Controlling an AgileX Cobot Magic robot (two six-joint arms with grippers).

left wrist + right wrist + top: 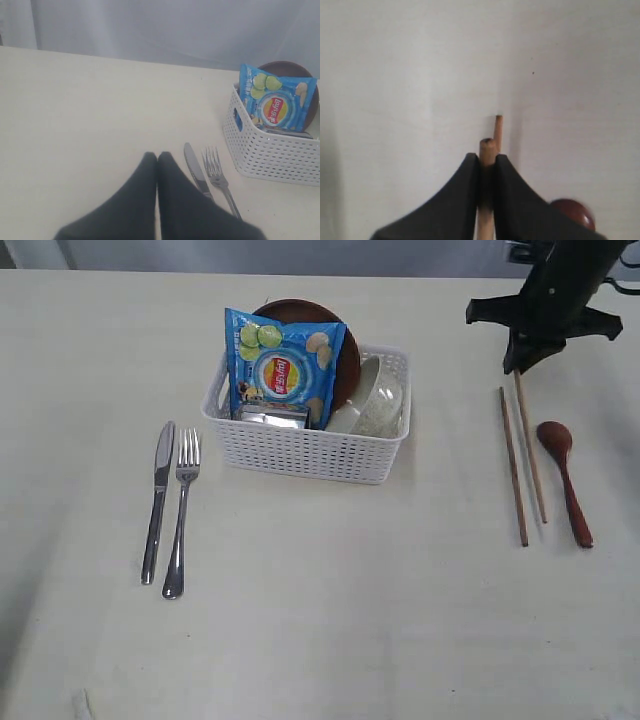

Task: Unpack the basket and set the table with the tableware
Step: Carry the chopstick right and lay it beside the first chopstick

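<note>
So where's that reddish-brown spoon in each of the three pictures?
Exterior view: the reddish-brown spoon lies at the right, just right of the pair of wooden chopsticks.
Left wrist view: not in it.
Right wrist view: only its rounded bowl shows, partly hidden behind the black hand.
Shared landmark: the wooden chopsticks, next to the spoon in both views that show it.
</note>
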